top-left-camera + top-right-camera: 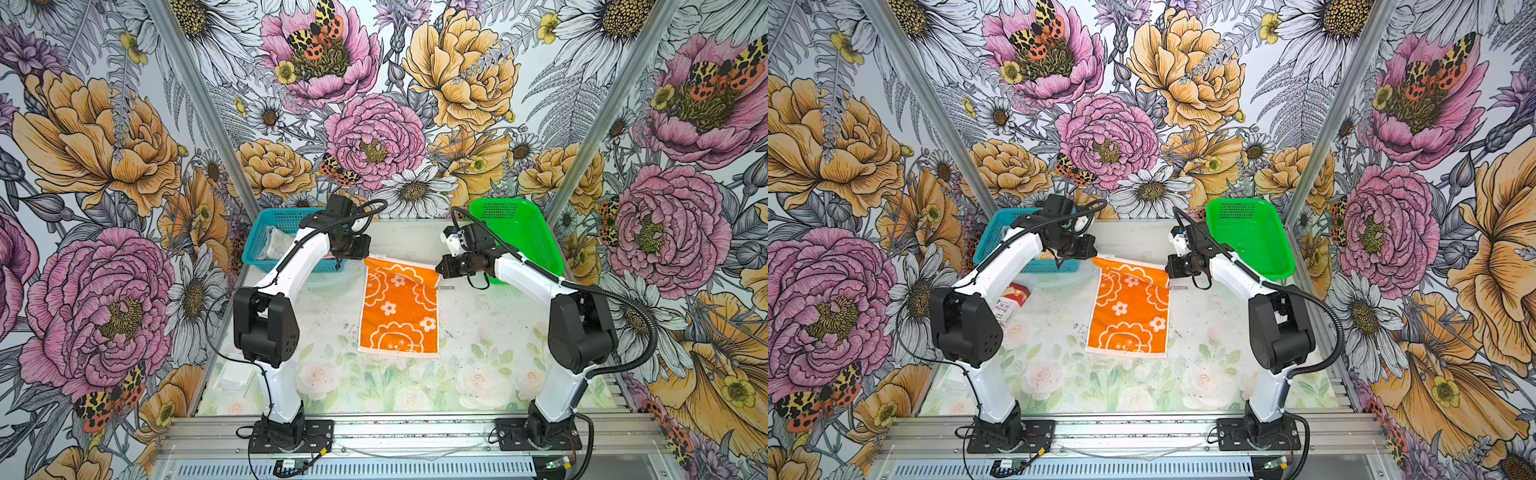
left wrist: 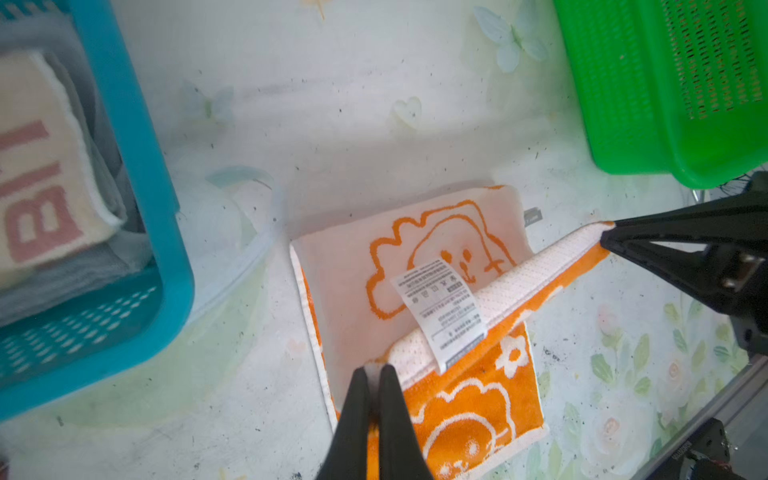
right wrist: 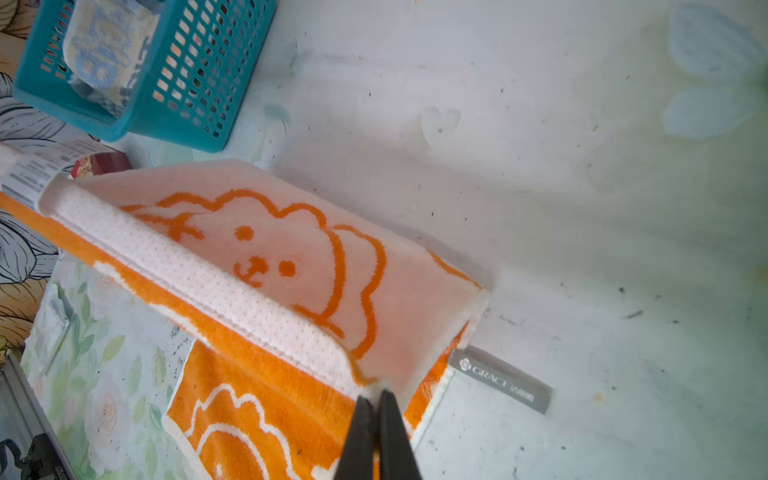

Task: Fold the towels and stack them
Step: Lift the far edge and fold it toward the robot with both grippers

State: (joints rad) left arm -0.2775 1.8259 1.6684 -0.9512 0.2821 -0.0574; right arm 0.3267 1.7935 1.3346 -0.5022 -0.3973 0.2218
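Left gripper (image 2: 373, 372) and right gripper (image 3: 376, 392) each pinched on an orange lion towel (image 1: 398, 316) hem corner; hem raised between them, rest lying flat below.

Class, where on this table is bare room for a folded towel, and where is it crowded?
Free: near strip between the orange terry towel and the front rail; patch between that towel and the right arm. Crowded: left, by the blue plastic basket and red-and-white cardboard box.
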